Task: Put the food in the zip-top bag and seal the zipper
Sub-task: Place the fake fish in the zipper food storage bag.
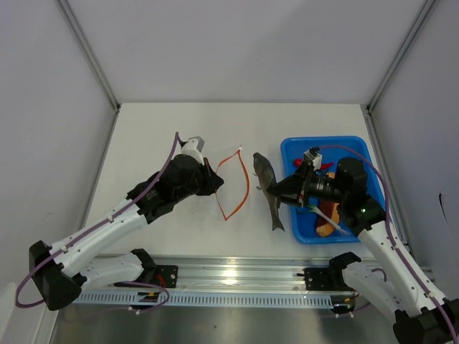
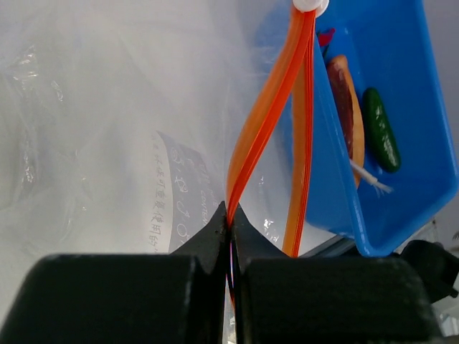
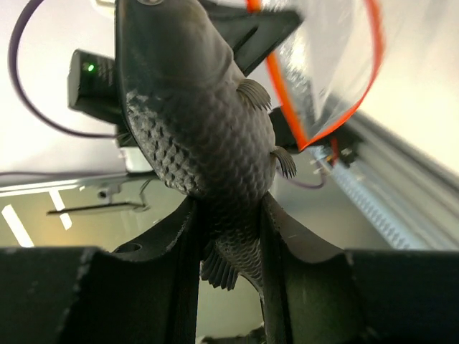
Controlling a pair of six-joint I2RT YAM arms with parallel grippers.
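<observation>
The left gripper (image 2: pixel 231 223) is pinching the orange-red zipper strip (image 2: pixel 267 115) of the crinkly clear plastic bag (image 2: pixel 107 122); the right gripper (image 3: pixel 229 215) is clamping a dark grey toy fish (image 3: pixel 193 107).

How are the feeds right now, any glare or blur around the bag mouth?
Top external: even light, sharp, clear zip-top bag barely visible. Left wrist: bright light washes out the film; zipper crisp. Right wrist: fish sharp, background soft.

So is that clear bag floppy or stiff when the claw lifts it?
Probably floppy: the bag looks thin and crinkled. Its orange zipper bows open, so that edge seems springier. Maybe slippery; the left claw pinches only the zipper.
</observation>
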